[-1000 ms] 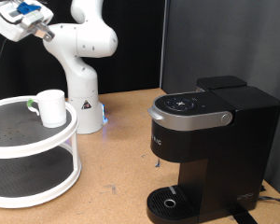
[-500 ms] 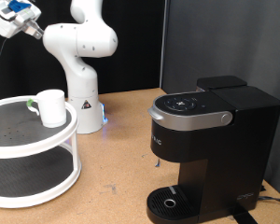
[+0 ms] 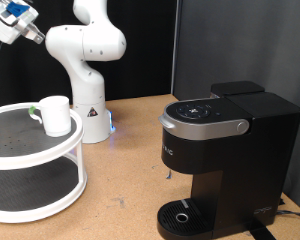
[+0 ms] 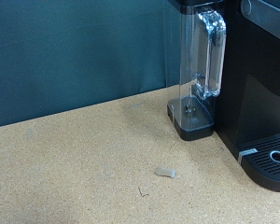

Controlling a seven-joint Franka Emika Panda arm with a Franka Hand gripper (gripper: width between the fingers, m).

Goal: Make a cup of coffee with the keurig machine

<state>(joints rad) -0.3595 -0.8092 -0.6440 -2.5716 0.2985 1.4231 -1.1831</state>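
The white cup point(image 3: 56, 115) stands upright on the top tier of a white two-tier round shelf point(image 3: 20, 155) at the exterior view's left. The black keurig machine point(image 3: 225, 150) stands at the right with its silver-grey lid handle point(image 3: 202, 125) down and its round drip tray point(image 3: 182, 216) bare. The gripper's hand point(image 3: 10, 20) is high in the top left corner, far above the cup and far from the machine; its fingers point down and to the right. The wrist view shows the machine point(image 4: 263, 84), its water tank point(image 4: 202, 65) and its drip tray point(image 4: 271, 161) across the table, with no fingers in the picture.
The cup on the shelf has green on its handle. The white robot base point(image 3: 88, 120) stands behind the shelf. A small scrap point(image 4: 165, 172) lies on the brown tabletop point(image 3: 130, 170). Dark curtains hang behind.
The hand has moved a little further towards the exterior view's top left. The cup and machine have not moved.
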